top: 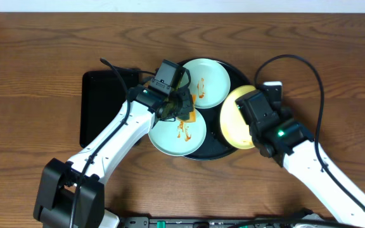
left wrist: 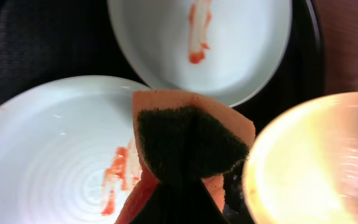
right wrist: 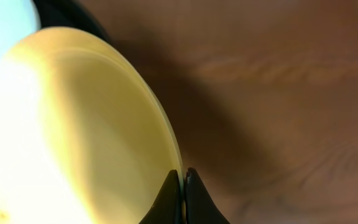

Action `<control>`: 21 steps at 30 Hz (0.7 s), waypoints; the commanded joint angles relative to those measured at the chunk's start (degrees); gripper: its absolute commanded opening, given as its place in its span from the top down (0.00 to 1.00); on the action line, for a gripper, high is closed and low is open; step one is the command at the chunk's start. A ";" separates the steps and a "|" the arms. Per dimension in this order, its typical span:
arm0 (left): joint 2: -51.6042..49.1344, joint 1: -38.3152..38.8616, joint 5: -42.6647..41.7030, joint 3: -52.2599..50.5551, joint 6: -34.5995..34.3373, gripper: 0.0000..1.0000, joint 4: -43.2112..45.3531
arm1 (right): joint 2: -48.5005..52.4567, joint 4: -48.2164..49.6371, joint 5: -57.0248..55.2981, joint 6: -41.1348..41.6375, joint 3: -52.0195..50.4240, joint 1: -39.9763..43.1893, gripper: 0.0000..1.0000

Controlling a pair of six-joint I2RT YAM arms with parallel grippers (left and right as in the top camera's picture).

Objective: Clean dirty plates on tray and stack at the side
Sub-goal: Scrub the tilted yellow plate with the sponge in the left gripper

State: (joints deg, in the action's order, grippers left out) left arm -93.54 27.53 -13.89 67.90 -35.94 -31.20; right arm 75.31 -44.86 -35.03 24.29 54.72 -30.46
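Observation:
The round black tray holds two plates. A mint-blue plate at the back and a mint-blue plate at the front left both carry orange-red sauce smears. The pale yellow plate is held up at the right. My left gripper is shut on an orange sponge with a dark scouring face, held over the gap between the two blue plates. My right gripper is shut on the yellow plate's rim, which looks tilted up at the tray's right edge.
A smaller rectangular black tray lies left of the round tray, partly under my left arm. Bare wooden table surrounds the trays. Cables run over the table behind both arms.

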 commanded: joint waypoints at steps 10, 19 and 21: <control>-1.64 6.25 -7.74 -0.17 -8.87 0.93 8.41 | 9.79 -1.51 10.49 18.82 -2.93 1.66 0.99; -9.31 14.08 -7.58 -0.17 -28.02 0.93 12.26 | 10.23 -1.60 10.47 18.95 -3.08 1.66 0.99; -10.45 15.54 -7.58 -0.17 -31.32 0.92 12.26 | 10.23 -1.62 10.47 18.95 -3.08 1.66 0.99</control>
State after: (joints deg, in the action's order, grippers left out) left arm -102.96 41.34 -20.91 67.88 -58.67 -19.16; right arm 85.12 -46.48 -24.16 41.89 51.88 -29.06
